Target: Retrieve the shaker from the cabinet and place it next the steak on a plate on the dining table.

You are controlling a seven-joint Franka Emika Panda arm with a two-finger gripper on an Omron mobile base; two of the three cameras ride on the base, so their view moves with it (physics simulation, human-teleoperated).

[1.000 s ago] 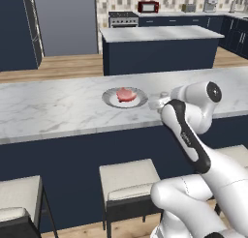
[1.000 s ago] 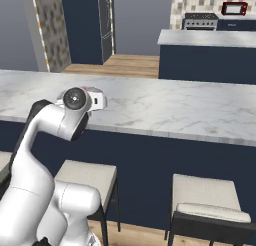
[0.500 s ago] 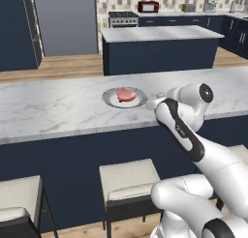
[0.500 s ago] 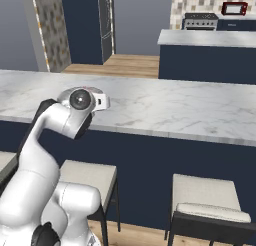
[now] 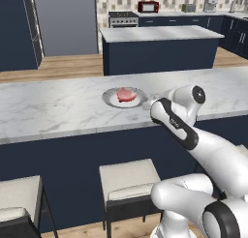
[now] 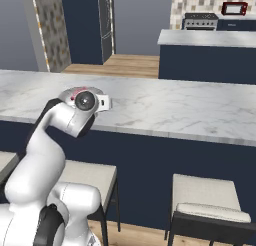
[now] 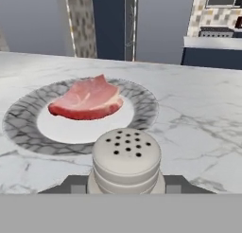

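The shaker (image 7: 126, 157), a small beige cylinder with a holed rounded cap, sits between my gripper's (image 7: 126, 185) dark fingers, which are shut on it. Just beyond it lies the round grey plate (image 7: 28, 123) with the reddish-pink steak (image 7: 87, 103) on the marble dining table (image 7: 198, 128). In the left base view my gripper (image 5: 148, 104) hovers low at the right rim of the plate (image 5: 112, 99), beside the steak (image 5: 126, 94). In the right base view the hand (image 6: 101, 101) is over the dining table (image 6: 175, 105). I cannot tell whether the shaker touches the marble.
Padded stools (image 5: 128, 181) (image 6: 207, 200) stand under the table's near edge. A navy island with a pale top (image 5: 160, 43) stands beyond, with a stove (image 5: 124, 18) and red microwave (image 5: 147, 6) against the back wall. Bare marble stretches to the left of the plate.
The hand with the shaker has crept a little closer to the plate. The grip has not changed.
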